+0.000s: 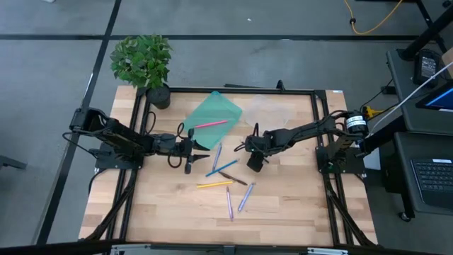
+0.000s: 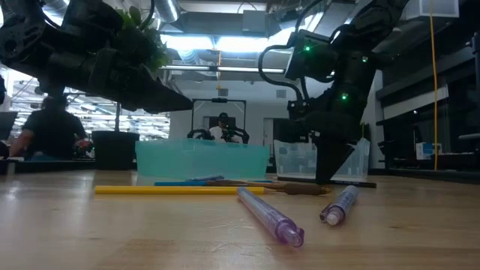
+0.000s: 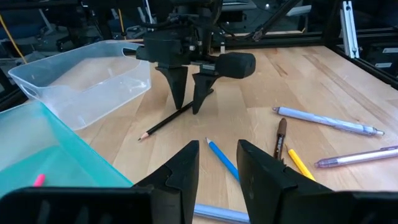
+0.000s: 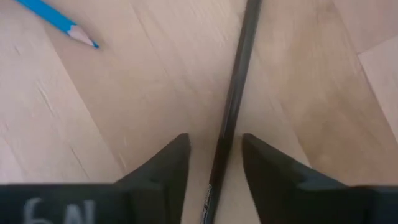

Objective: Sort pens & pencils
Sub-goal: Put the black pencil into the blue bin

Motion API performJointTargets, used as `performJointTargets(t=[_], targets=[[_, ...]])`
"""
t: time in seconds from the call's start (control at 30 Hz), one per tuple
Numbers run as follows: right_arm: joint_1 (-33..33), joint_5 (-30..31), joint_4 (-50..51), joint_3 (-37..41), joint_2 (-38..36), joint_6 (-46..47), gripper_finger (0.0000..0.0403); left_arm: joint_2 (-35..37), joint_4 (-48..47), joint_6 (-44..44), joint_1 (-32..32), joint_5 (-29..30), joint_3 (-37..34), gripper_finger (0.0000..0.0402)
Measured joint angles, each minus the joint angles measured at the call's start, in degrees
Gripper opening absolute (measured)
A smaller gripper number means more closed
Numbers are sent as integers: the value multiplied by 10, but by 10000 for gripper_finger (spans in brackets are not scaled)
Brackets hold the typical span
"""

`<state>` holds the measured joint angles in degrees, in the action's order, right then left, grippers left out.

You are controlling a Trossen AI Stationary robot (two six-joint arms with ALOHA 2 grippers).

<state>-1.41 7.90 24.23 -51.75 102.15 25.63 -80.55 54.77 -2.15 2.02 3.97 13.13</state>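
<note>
1. The right gripper (image 4: pixel 214 168) stood tip-down on the table, directly over a black pencil (image 4: pixel 235 106) that lay flat on the wood just right of the loose pens.
2. The pencil's long axis ran straight through the gap between the two fingers, crossing the line along which they close. Its shaft showed a sliver of wood on either side, so the jaws were parted around it and not yet gripping.
3. The left gripper (image 3: pixel 216 167) hovered above the table near the teal tray (image 1: pixel 212 113), jaws apart and empty. It stood farther from the black pencil than the right gripper, so the pick fell to the right arm.
4. Judged requirement: closing the jaws where they stood should catch the shaft; no sideways correction appeared necessary.
5. The blue pencil (image 4: pixel 57 18) lay close by, outside the jaws.
</note>
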Motion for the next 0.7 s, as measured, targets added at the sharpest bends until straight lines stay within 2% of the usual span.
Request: performJointTargets(t=[0.27, 0.7], targets=[[-1, -2, -8, 1, 1, -1, 78, 0, 0, 1, 0, 0, 0, 102], [-1, -12, -10, 1, 1, -3, 40, 0, 0, 3, 0, 0, 0, 102]])
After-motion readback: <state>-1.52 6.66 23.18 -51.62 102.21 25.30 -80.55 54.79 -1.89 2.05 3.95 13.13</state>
